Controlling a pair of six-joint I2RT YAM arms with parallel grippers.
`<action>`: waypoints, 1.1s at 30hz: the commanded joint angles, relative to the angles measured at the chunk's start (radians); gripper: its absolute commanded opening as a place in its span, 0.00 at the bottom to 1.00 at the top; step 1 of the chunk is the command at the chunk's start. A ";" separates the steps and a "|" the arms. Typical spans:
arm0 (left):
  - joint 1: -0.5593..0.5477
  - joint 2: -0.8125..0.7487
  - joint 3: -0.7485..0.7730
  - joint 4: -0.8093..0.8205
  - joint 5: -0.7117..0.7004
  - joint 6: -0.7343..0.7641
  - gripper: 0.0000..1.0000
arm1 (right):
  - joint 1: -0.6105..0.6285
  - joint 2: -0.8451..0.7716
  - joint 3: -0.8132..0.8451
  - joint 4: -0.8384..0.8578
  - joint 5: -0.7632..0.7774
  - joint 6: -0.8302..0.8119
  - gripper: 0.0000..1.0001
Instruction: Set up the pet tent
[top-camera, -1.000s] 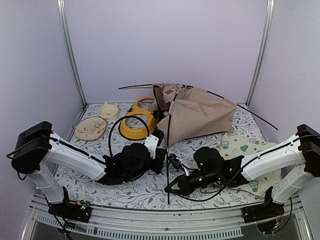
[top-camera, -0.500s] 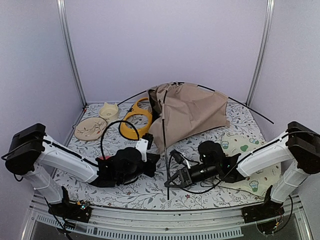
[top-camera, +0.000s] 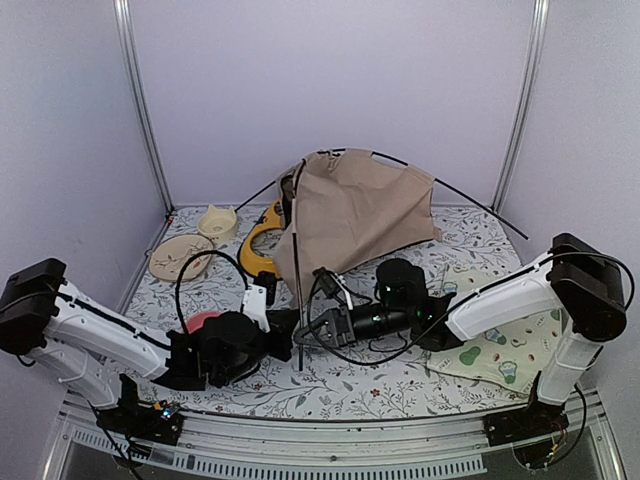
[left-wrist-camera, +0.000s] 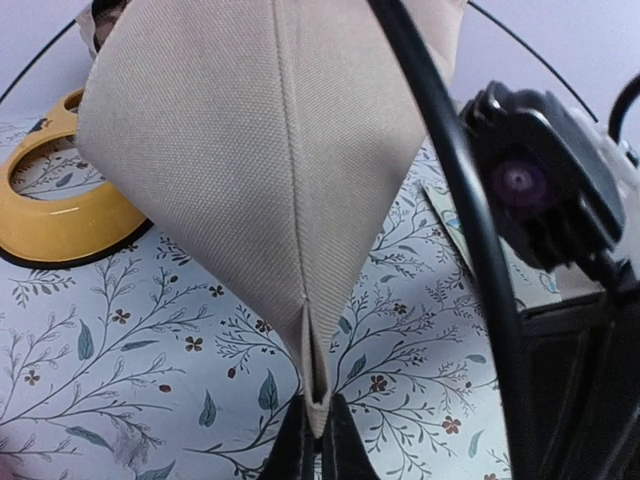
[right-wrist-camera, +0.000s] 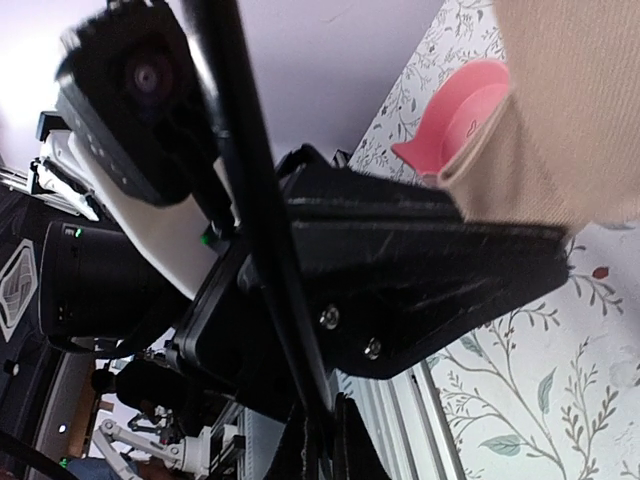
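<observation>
The pet tent (top-camera: 360, 205) is tan fabric on thin black crossing poles, raised high at the back centre. My left gripper (top-camera: 288, 326) is shut on the tent's lower front corner; in the left wrist view the fabric tip (left-wrist-camera: 318, 405) is pinched between the fingers, well above the floral cloth. My right gripper (top-camera: 304, 340) is shut on the lower end of a black pole (top-camera: 297, 270), which stands nearly upright. In the right wrist view that pole (right-wrist-camera: 255, 200) runs down into the closed fingers, right beside the left gripper's black body (right-wrist-camera: 400, 270). The two grippers almost touch.
A yellow double-bowl feeder (top-camera: 260, 238) lies behind the tent's left edge. A cream cup (top-camera: 217, 220) and a beige round dish (top-camera: 180, 257) sit at back left. A cream mat with green prints (top-camera: 497, 340) lies under the right arm. A pink object (top-camera: 203, 320) lies by the left arm.
Both grippers have moved left and nearer each other. The tent fabric has lifted higher and spread, and the held pole has swung left with them.
</observation>
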 joint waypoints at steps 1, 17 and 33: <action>-0.103 -0.041 -0.080 0.035 0.012 0.029 0.00 | -0.050 -0.068 0.086 -0.083 0.316 -0.064 0.00; -0.163 -0.152 -0.169 0.185 0.118 0.307 0.00 | -0.049 -0.139 0.240 -0.187 0.483 -0.241 0.00; -0.163 -0.087 -0.138 0.123 0.128 0.277 0.00 | -0.051 -0.187 0.314 -0.245 0.524 -0.315 0.00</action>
